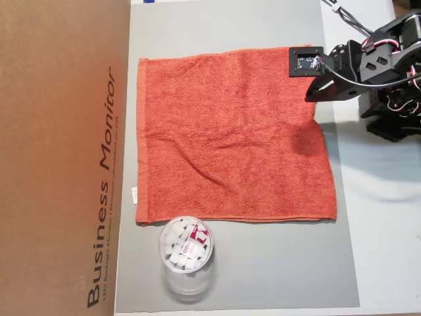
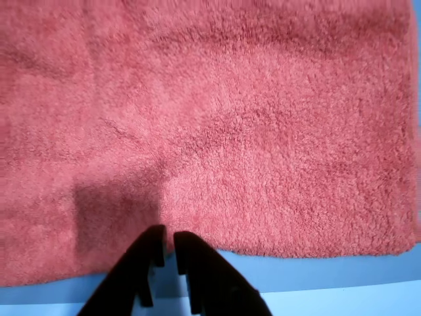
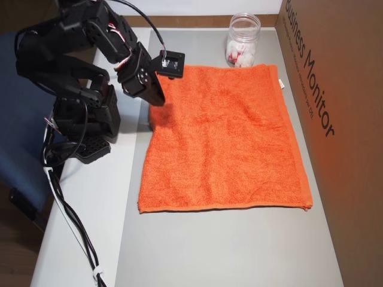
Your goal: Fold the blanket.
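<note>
The blanket [image 1: 230,138] is an orange-red terry towel lying spread flat on the grey mat [image 1: 263,270], with a small white tag [image 1: 133,194] on its left hem. It also shows in the other overhead view [image 3: 221,143] and fills the wrist view [image 2: 230,131]. My gripper [image 1: 315,97] hangs over the towel's right edge in one overhead view and over its left edge in the other [image 3: 157,100]. In the wrist view my gripper [image 2: 168,242] has its jaws together and holds nothing, just at the towel's near hem.
A clear plastic jar [image 1: 186,253] with white pieces inside lies beside the towel's lower edge; it also shows in the other overhead view [image 3: 242,42]. A big cardboard box [image 1: 59,158] borders the mat on the left. The arm's base [image 1: 395,108] stands at the right.
</note>
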Controlling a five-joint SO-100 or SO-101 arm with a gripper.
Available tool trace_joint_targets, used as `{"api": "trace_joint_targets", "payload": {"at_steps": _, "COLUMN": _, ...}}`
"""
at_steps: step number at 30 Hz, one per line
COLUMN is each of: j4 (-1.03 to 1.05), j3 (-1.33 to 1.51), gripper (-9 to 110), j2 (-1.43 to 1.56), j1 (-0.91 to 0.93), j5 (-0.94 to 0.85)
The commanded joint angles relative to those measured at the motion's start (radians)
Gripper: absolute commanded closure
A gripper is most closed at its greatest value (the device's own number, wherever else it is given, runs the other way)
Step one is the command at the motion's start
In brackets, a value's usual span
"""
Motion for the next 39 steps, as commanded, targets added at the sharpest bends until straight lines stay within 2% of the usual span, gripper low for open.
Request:
{"api": "trace_joint_targets", "payload": {"at_steps": 1, "j4": 0.006, "j3": -0.086, "gripper": 102, "j2": -0.023, "j1": -0.009, "j5": -0.006}}
{"api": "trace_joint_targets", "payload": {"at_steps": 9, "j4": 0.006, "j3": -0.186, "gripper": 102, "j2": -0.072, "j1": -0.144, "j5": -0.005}}
{"api": "trace_joint_targets", "payload": {"at_steps": 33, "j4": 0.006, "j3": -0.235, "gripper": 101, "j2": -0.055, "j1": -0.634, "j5": -0.008}}
{"api": "trace_joint_targets", "payload": {"at_steps": 39, "j4": 0.006, "j3": -0.233, "gripper": 101, "j2": -0.066, "j1": -0.698, "j5": -0.213}}
